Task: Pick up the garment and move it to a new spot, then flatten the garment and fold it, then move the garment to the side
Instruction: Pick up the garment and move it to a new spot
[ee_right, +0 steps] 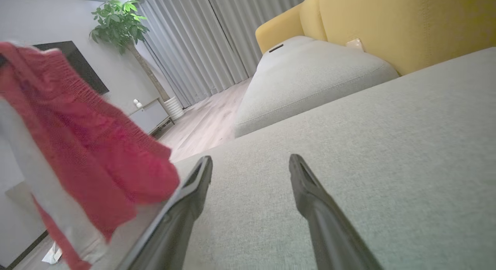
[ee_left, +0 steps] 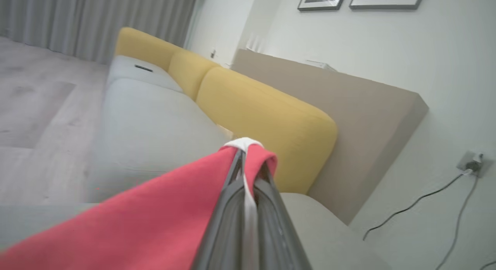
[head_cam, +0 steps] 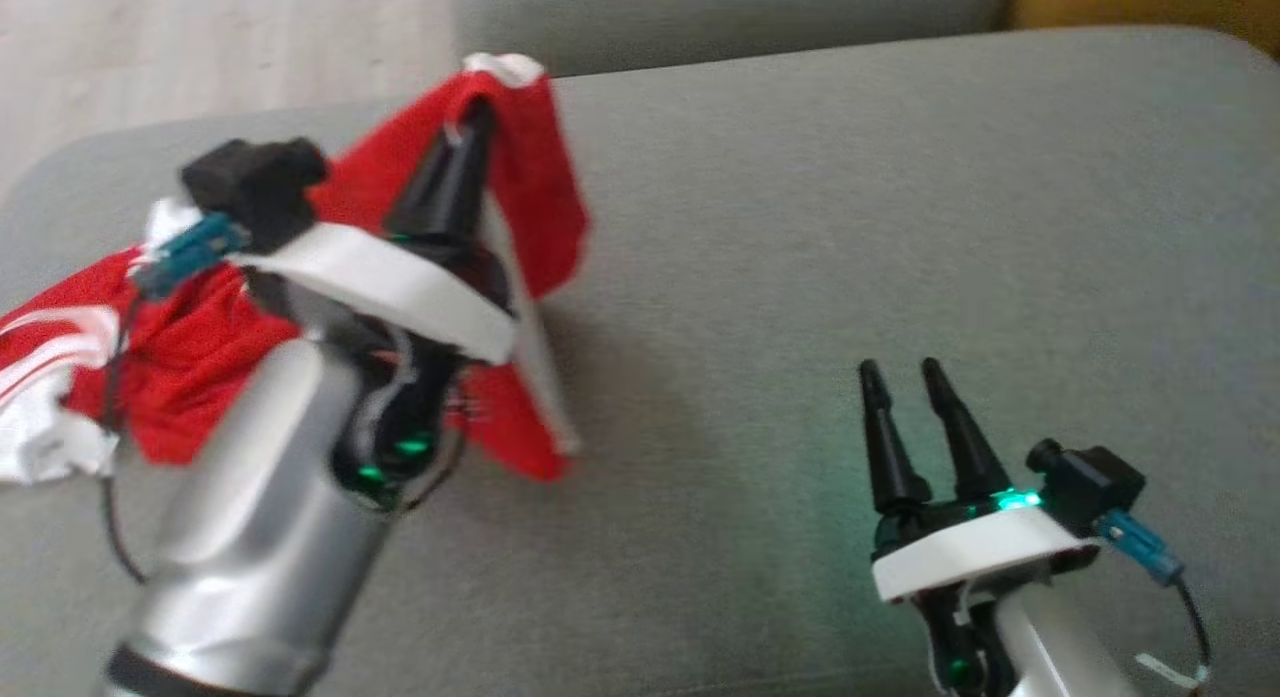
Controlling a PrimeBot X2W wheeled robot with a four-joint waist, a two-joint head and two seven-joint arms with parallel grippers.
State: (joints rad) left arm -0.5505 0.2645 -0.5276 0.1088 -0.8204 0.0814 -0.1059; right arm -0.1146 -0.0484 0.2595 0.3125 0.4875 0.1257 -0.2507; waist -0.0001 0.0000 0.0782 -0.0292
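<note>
Upper left of the head view: red knit garment with white trim and stripes [head_cam: 540, 187], lifted off the flat grey fabric sofa cushion [head_cam: 900, 197]. The left gripper [head_cam: 478, 127] pinches it, fingers closed together on a white-edged fold at the very top. From that pinch the cloth falls two ways: a short flap down the right of the fingers, and the rest hanging behind the gripper.

Lower right of the head view: the right gripper [head_cam: 900, 369], fingers fully open and holding nothing, low over bare cushion. The garment lies up and left of it, well apart. The loose red hem at centre-left is the part nearest this hand.

The picture is blurred; the bunch at the left edge may rest on the cushion, I cannot tell.

Judgement: carry to the new spot falls to the left arm alone.
</note>
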